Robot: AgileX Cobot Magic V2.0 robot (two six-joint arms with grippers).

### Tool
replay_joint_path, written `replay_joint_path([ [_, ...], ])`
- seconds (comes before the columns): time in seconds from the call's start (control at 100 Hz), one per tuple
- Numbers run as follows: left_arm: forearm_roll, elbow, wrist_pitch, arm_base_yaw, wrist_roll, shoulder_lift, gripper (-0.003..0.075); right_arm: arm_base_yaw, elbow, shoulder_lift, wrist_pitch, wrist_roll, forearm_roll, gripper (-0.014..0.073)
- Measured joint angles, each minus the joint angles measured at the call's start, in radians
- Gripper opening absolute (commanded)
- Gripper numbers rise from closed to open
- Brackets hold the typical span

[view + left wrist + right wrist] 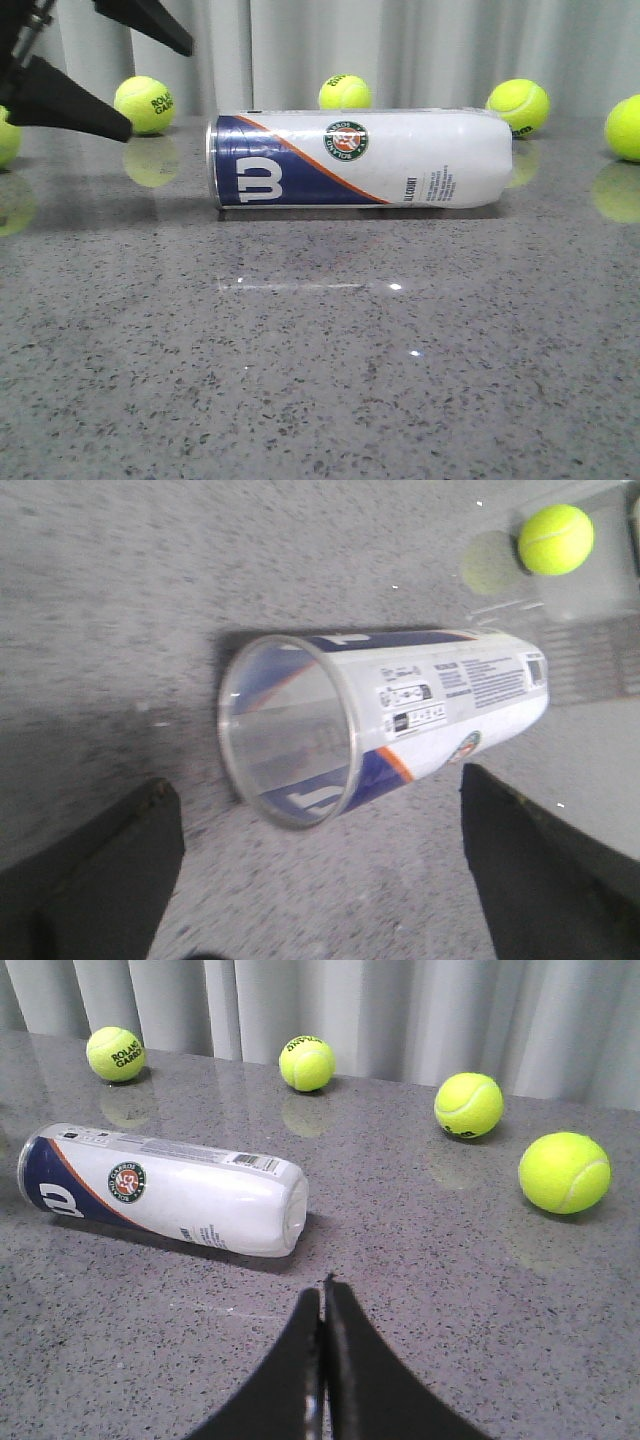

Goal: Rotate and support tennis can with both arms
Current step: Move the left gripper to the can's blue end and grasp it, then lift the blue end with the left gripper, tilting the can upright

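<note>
The tennis can point(400, 160) lies on its side on the grey table, navy W end to the left. My left gripper point(153, 88) hovers open at the upper left, just beyond the can's left end, touching nothing. In the left wrist view the can's clear open end point(290, 730) faces the camera, with the black fingers point(100, 870) spread wide on either side in front of it. My right gripper point(323, 1288) is shut and empty, its tip a short way off the can's white end point(285, 1215). The right gripper is out of the front view.
Several yellow-green tennis balls lie behind the can near the curtain: one behind my left gripper point(145, 105), one at the centre back point(345, 92), one at the right back point(517, 107), one at the right edge point(628, 128). The grey speckled table point(320, 380) spreads in front.
</note>
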Motion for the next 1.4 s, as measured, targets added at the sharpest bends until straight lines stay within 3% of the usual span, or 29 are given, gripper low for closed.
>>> replay_joint_path([
  [0.27, -0.253, 0.0, -0.011, -0.095, 0.17, 0.14, 0.054, 0.0, 0.0, 0.0, 0.0, 0.0, 0.0, -0.0067],
  [0.51, -0.393, -0.001, 0.028, -0.135, 0.25, 0.177, 0.041, 0.0, 0.0, 0.0, 0.0, 0.0, 0.0, -0.0067],
  [0.65, -0.44, -0.001, 0.073, -0.134, 0.265, 0.186, 0.0288, 0.0, 0.0, 0.0, 0.0, 0.0, 0.0, -0.0067],
  [0.91, -0.492, -0.002, 0.145, -0.134, 0.271, 0.188, -0.002, 0.0, 0.0, 0.0, 0.0, 0.0, 0.0, -0.0067],
  [1.4, -0.505, -0.069, 0.201, -0.134, 0.374, 0.145, -0.0019, 0.0, 0.0, 0.0, 0.0, 0.0, 0.0, -0.0067],
])
